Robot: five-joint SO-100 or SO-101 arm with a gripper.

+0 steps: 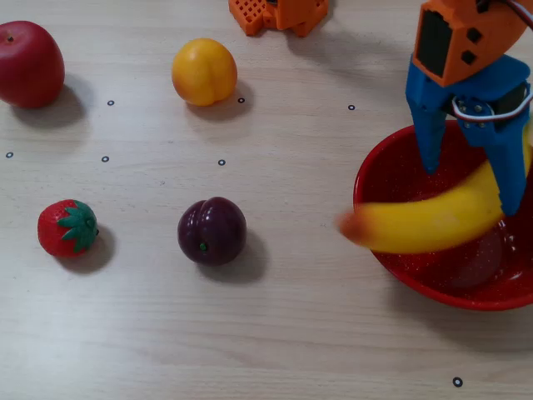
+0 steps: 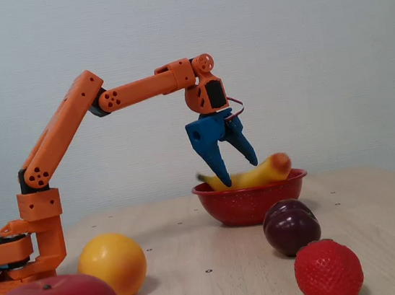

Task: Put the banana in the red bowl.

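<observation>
Far left of gripper in a fixed view: shiny red apple [image 1: 30,64], red plastic strawberry w/ green leaves [image 1: 67,227]. Nearer, still left: round yellow-orange fruit [image 1: 204,72], dark purple plum [image 1: 211,231]. Long glossy yellow plastic banana [image 1: 425,221] lay blurred across rim of large shiny red bowl [image 1: 391,171], orange-red end poking out left, rest under blue two-finger gripper [image 1: 473,181]. Fingers spread apart either side of banana; contact couldn't be made out. Orange arm [image 2: 71,128] reached over from left in another fixed view.
</observation>
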